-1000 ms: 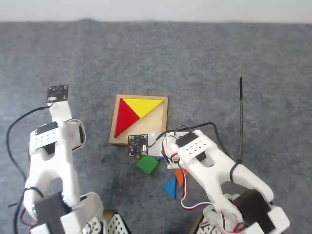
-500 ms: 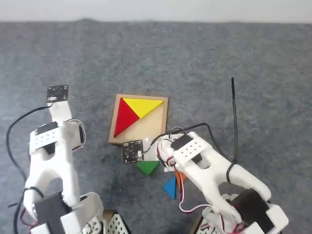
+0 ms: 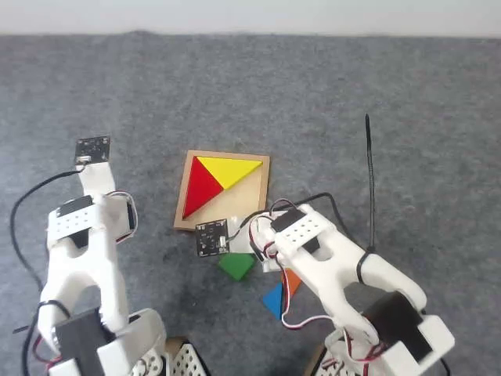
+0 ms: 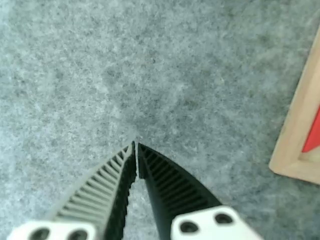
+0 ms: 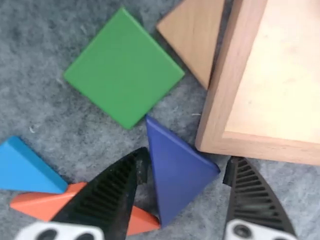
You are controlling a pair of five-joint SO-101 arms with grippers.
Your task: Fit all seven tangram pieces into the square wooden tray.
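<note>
Right pincer (image 5: 188, 159) wide open, straddling dark-blue triangle (image 5: 175, 170)

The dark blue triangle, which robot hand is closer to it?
The right one. The right gripper is open, straddling the dark blue triangle beside the tray corner. The left gripper is shut over the carpet beside the tray, away from the triangle.

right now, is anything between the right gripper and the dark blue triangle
Nothing visible does. The right gripper is open astride the dark blue triangle, which lies beside the wooden tray, just outside its wall.
</note>
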